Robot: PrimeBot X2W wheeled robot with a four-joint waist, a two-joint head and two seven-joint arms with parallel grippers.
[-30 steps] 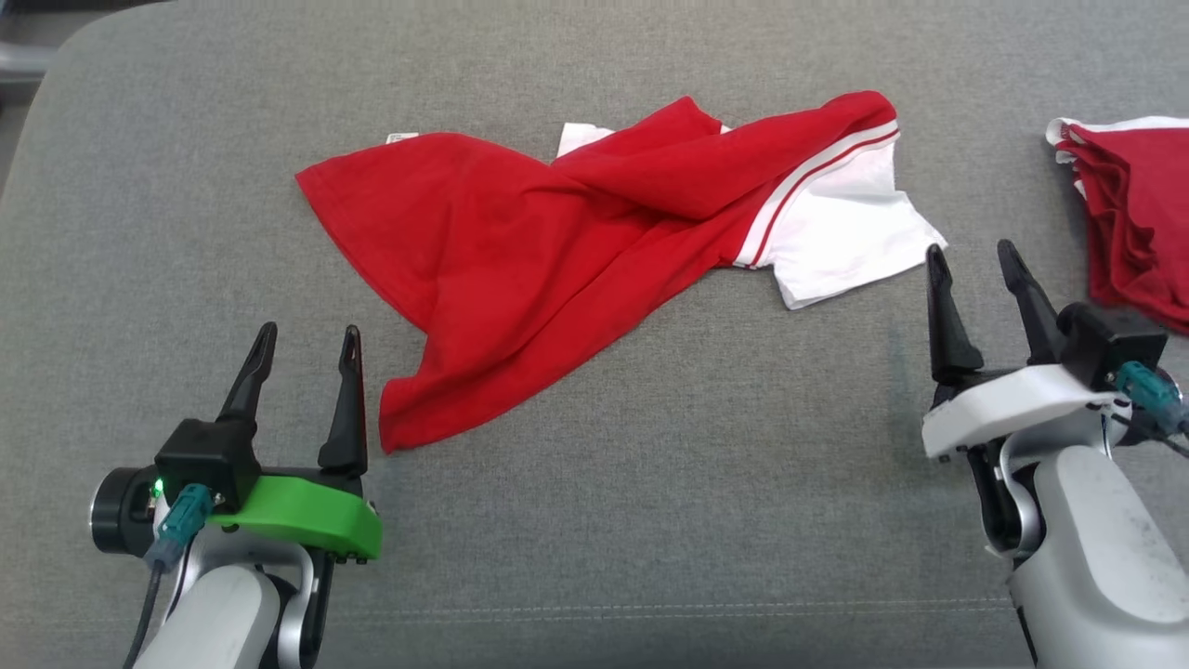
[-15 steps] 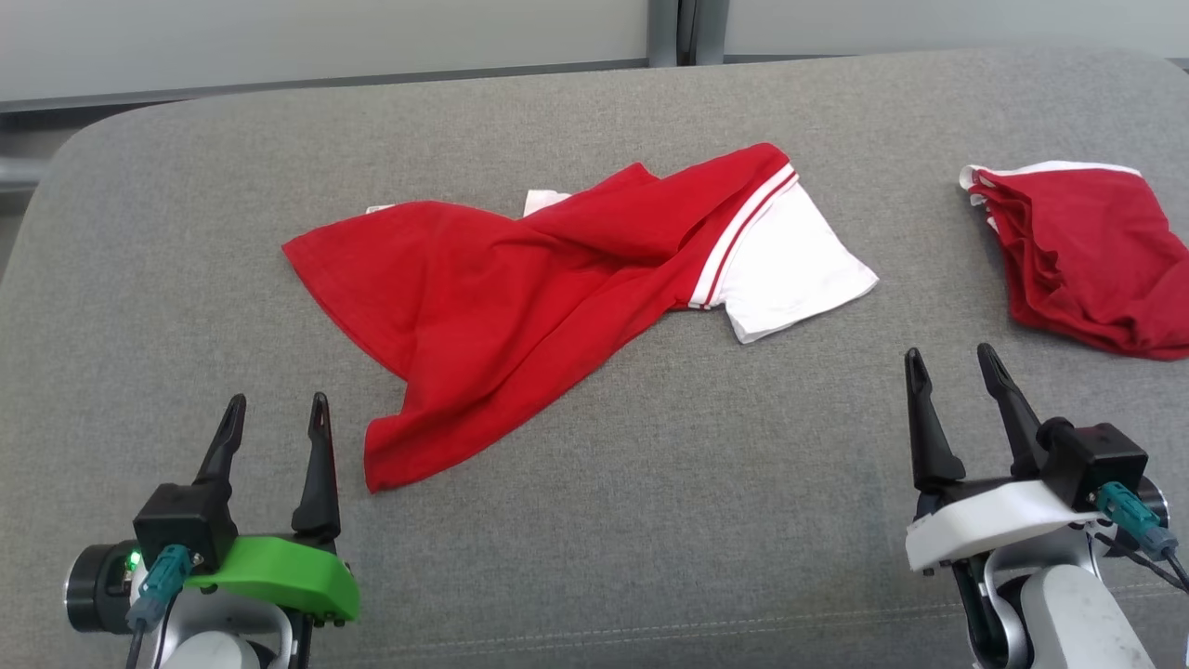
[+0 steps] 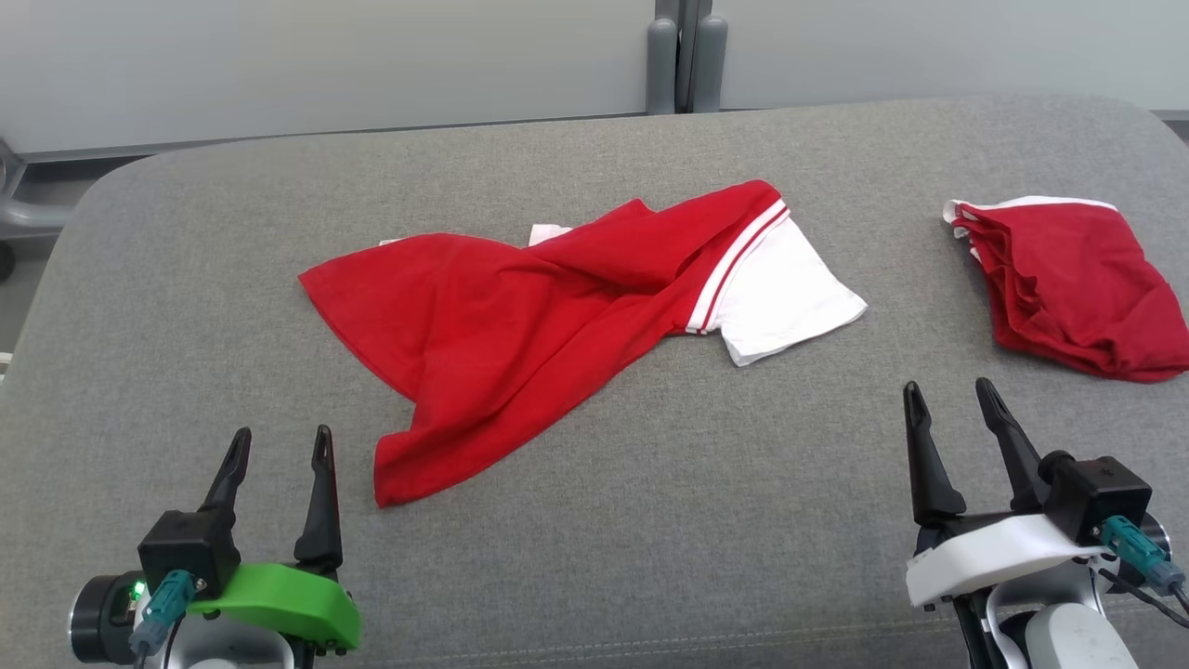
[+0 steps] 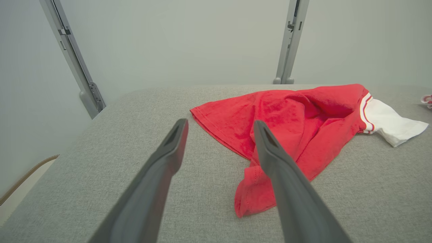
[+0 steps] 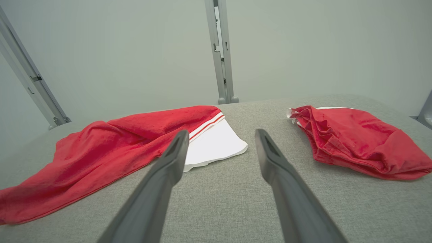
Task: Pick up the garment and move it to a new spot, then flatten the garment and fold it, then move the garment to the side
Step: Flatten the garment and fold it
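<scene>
Head view: left hand [image 3: 283, 432] and right hand [image 3: 947, 384] point forward, fingers spread (both empty), near the garment [image 3: 520, 325].

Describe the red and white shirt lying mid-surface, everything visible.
The shirt is soft red cloth with one white sleeve trimmed in white and red stripes. It lies unfolded, crumpled and twisted diagonally, deeply creased, on the grey padded surface. Its lower red corner points toward the left gripper; that and the right gripper are open and touch nothing of it.
</scene>
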